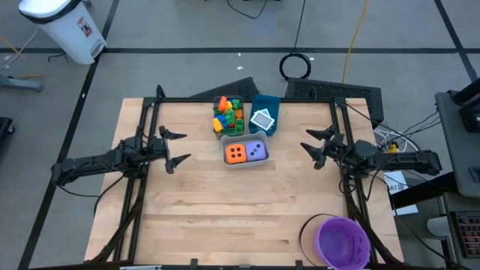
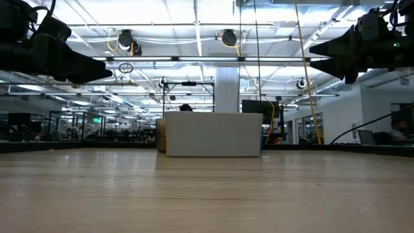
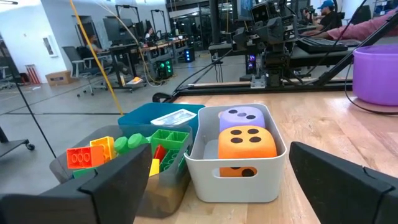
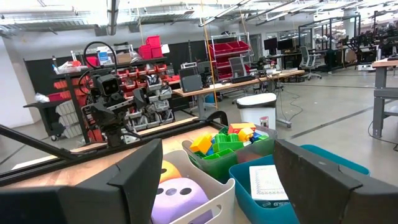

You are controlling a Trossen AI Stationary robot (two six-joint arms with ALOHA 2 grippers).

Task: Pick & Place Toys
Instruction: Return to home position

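Three bins stand at the table's far middle. A pale grey bin point(image 1: 245, 156) holds the orange die point(image 1: 235, 153) and the purple die point(image 1: 256, 151). A darker grey bin point(image 1: 220, 127) holds several coloured bricks point(image 1: 228, 114). A blue bin point(image 1: 271, 109) holds a white-teal tile point(image 1: 262, 120). My left gripper point(image 1: 177, 147) is open, left of the bins and above the table. My right gripper point(image 1: 311, 145) is open, right of the bins. Both are empty. The dice also show in the left wrist view point(image 3: 246, 142).
A round purple bowl point(image 1: 343, 241) stands at the table's near right corner. The wood tabletop point(image 1: 225, 210) lies bare between the bins and the near edge. A dark frame point(image 1: 150, 112) runs along the far edge and the sides.
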